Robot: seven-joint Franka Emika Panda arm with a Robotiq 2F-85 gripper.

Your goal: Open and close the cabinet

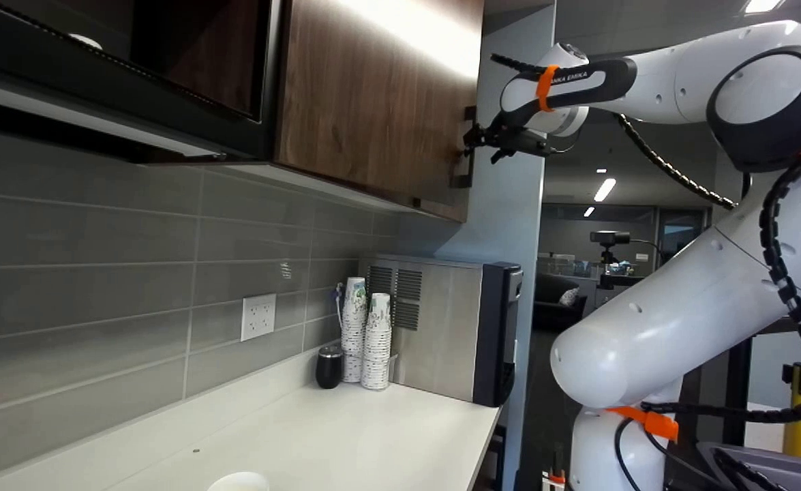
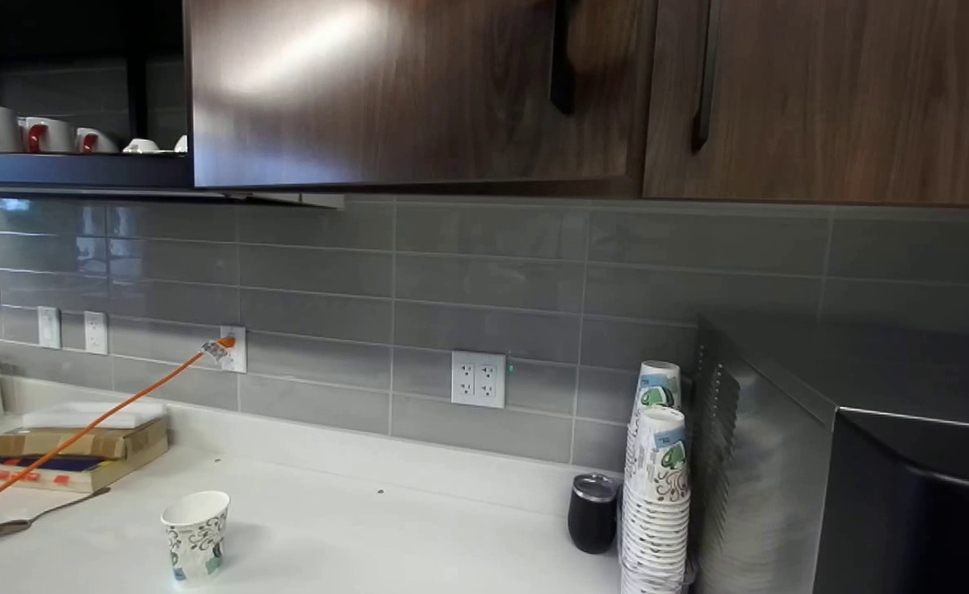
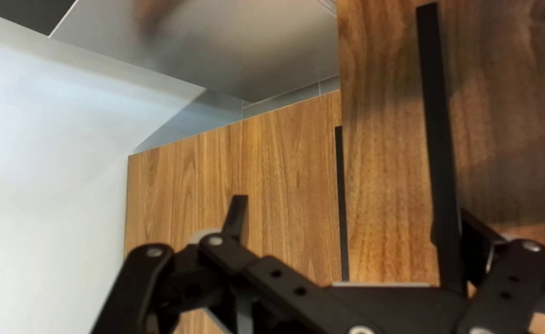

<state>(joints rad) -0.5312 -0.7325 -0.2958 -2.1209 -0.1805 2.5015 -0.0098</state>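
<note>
The cabinet [image 1: 380, 102] is dark brown wood-grain, mounted high on the wall; it also shows in an exterior view [image 2: 418, 99]. Its slab door appears slightly ajar, its edge standing in front of the neighbouring door [image 3: 277, 185] in the wrist view. A long black handle [image 3: 437, 116] runs down this door; it also shows in an exterior view [image 2: 562, 62]. My gripper [image 3: 353, 208] is open, its fingers wide apart. The handle lies between the fingers, close to the right-hand one; contact is unclear. The gripper also shows at the door's handle in an exterior view [image 1: 478, 140].
A second black handle [image 2: 705, 74] is on the neighbouring door. A pale side wall [image 3: 45, 162] stands beside the cabinet. Below are a steel machine [image 1: 434, 327], stacked paper cups [image 1: 376, 341], a black tumbler [image 1: 329, 367] and the white counter [image 1: 373, 436]. A black open shelf [image 2: 72, 169] holds mugs.
</note>
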